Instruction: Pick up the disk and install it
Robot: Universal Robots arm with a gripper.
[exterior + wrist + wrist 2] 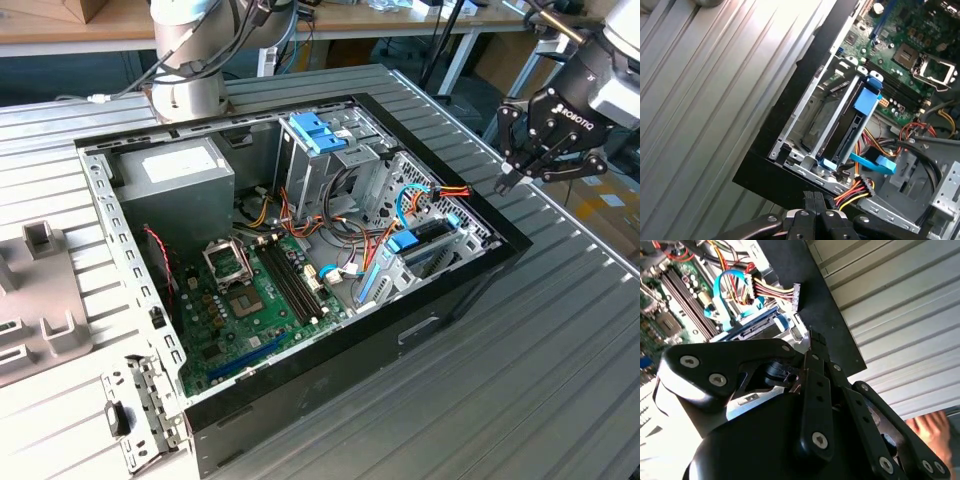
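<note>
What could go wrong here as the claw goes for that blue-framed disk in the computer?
1. A loose red, yellow and black cable bundle lies right beside the disk; the claw might snag it.
2. The disk sits on edge in a narrow metal cage, so a slightly off approach could strike the cage wall.
3. A person's hand appears near the arm in the second wrist view, so contact seems possible.

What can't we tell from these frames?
- Gripper, exterior view: hangs beside the case; its tips are clear of the dark rim, exact height unclear.
- Disk, first wrist view: stands edge-on in its bay, so seating depth is hidden.
- Power connector, second wrist view: the gripper body covers what lies below.
</note>
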